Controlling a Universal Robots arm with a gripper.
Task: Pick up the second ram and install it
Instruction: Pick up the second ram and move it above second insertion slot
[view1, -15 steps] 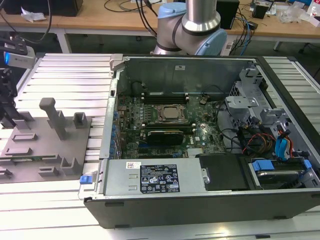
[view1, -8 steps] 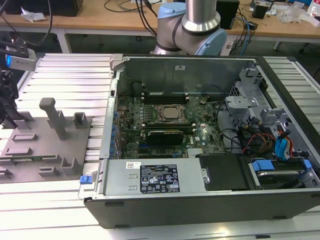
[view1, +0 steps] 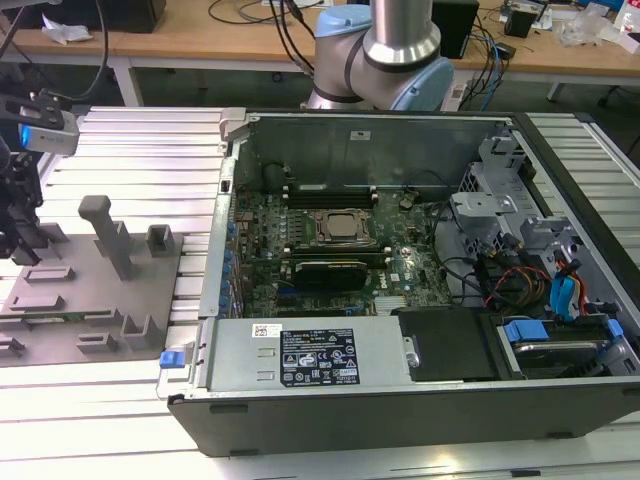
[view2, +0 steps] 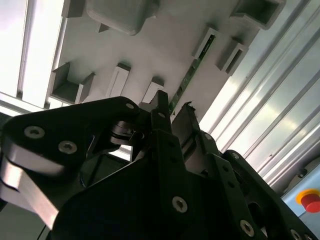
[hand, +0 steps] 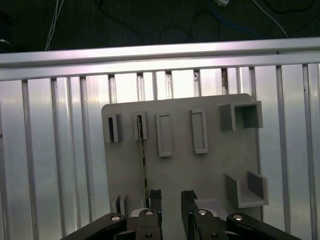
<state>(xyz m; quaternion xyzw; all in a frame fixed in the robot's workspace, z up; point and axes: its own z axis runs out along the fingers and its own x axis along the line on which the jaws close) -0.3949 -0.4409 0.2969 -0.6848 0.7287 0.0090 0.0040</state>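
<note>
In the exterior view we find the hand (view1: 22, 240) at the exterior view's left edge, partly cut off by the frame. It hangs over the grey fixture plate (view1: 60, 290) on the ribbed desk (view1: 130, 160), well apart from the open computer case (view1: 400, 400). The second ram (view1: 62, 318) reads there as no more than a thin dark line near the plate's nearer edge. In the second wrist view the hand (view2: 174, 106) shows two fingertips (view2: 160, 100) parted by a narrow gap with nothing in it. The ram (view2: 192, 70) runs as a green edge between grey blocks straight toward that gap, but its near end is hidden behind the fingertips, so we cannot say whether they touch it. In the first wrist view the hand (hand: 171, 197) is likewise parted and empty. The ram (hand: 143, 155) stands on its long edge in a slot of the plate, just beside one finger rather than plainly between the two. We judge the stick light, stiff and thin, yet fragile. Its chips and contact edge would not bear pinching, so the flat faces near mid-length, gripped squarely, look the safest hold. Its faces, notch and contacts are turned edge-on to us and cannot be made out.
</note>
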